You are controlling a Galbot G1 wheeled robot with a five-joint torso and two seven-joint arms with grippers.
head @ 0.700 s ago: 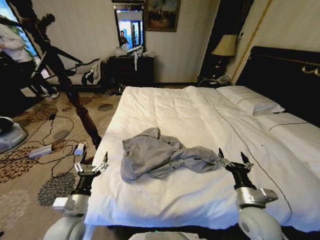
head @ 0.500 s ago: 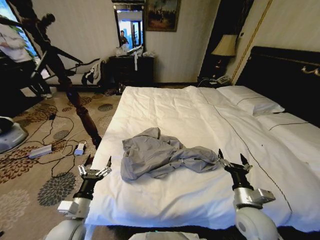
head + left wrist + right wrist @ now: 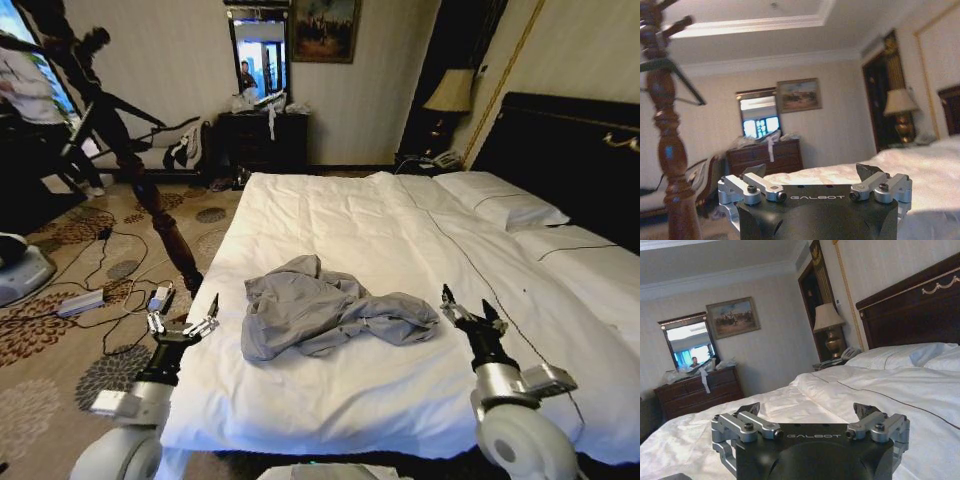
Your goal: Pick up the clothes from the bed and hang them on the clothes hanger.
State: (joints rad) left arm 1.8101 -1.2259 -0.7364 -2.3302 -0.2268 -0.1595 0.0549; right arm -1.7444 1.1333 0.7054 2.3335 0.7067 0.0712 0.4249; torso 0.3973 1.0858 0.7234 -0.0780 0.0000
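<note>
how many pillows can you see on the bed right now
2 pillows: one lies at the bed's head by the black headboard; another lies beside it, nearer the robot. More may be hidden.

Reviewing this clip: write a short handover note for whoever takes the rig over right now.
Left gripper: open, empty, over the floor off the bed's left edge.
Right gripper: open, empty, above the duvet just right of the shirt.
Shirt: crumpled on the bed, near the front, ungrasped.
Hanger: hangs on the wooden pole left of the bed.
Done: nothing picked up.
Left: grasp shirt, lift, hang it.
</note>
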